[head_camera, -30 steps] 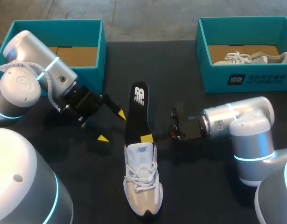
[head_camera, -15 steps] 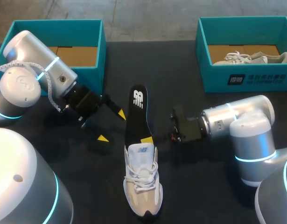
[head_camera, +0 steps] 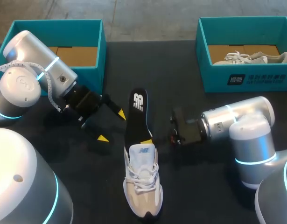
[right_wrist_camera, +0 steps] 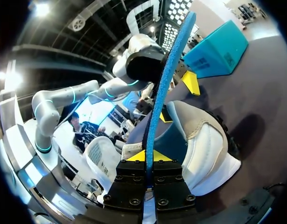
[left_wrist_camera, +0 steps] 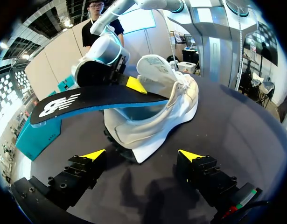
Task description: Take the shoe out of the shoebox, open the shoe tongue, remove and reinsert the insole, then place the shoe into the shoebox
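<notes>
The insole [right_wrist_camera: 169, 70] is held roughly flat, clamped between the closed fingers of the right gripper [right_wrist_camera: 149, 156]. One end is lodged in the white sneaker [right_wrist_camera: 204, 140] just ahead. Beyond the sneaker, the left gripper [left_wrist_camera: 141, 154] is spread wide, with nothing held.

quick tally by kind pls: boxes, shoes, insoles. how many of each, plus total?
Boxes: 2, left and right
Shoes: 2, one loose, one inside the right box
Insoles: 1
Total: 5
</notes>
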`<control>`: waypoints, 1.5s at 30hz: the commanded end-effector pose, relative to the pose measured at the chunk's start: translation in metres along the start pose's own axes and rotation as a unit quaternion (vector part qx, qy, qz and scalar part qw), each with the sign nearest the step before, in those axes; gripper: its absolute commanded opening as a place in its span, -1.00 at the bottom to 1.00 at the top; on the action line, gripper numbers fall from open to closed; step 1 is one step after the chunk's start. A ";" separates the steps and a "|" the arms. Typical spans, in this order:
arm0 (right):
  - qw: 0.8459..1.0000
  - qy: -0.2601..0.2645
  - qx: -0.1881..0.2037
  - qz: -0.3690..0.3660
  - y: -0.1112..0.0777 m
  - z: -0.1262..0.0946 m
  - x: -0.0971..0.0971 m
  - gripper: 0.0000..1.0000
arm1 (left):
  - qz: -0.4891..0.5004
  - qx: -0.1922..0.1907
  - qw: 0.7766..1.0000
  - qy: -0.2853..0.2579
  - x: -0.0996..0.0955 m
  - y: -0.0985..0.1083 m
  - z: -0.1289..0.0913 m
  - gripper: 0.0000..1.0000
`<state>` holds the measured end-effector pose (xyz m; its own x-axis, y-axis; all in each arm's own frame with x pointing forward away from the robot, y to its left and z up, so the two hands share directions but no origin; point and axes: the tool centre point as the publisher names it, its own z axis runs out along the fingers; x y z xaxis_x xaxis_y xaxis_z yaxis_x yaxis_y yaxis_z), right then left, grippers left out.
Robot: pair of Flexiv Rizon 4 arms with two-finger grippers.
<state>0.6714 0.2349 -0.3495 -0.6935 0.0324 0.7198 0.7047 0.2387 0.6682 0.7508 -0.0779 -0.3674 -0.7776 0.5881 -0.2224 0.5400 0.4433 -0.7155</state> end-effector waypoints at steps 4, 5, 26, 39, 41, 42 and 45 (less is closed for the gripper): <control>1.000 -0.004 0.000 -0.003 -0.006 0.004 0.004 -1.00 | 0.000 -0.002 1.000 0.001 -0.001 0.000 0.001 1.00; 1.000 -0.004 0.000 -0.004 -0.005 0.004 0.004 -1.00 | 0.000 -0.002 1.000 0.001 -0.001 0.000 0.001 1.00; 1.000 0.001 0.000 -0.005 0.007 0.003 0.002 -0.66 | 0.000 -0.002 1.000 0.001 -0.001 0.000 0.001 1.00; 1.000 0.004 0.002 -0.017 0.014 0.002 0.003 -0.45 | 0.000 -0.002 1.000 0.001 -0.001 0.000 0.001 1.00; 1.000 0.004 0.002 -0.019 0.015 0.002 0.004 -0.47 | 0.000 -0.002 1.000 0.001 -0.001 0.000 0.001 1.00; 1.000 0.004 0.002 -0.020 0.015 0.002 0.004 -0.47 | 0.000 -0.002 1.000 0.001 -0.001 0.000 0.001 1.00; 1.000 0.004 0.002 -0.022 0.017 0.001 0.005 -0.48 | 0.000 -0.002 1.000 0.001 -0.001 0.000 0.001 1.00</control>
<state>0.6788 0.2388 -0.3360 -0.7225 0.0124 0.6913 0.6737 0.2374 0.6998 0.7508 -0.0779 -0.3674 -0.7776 0.5881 -0.2224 0.5399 0.4433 -0.7155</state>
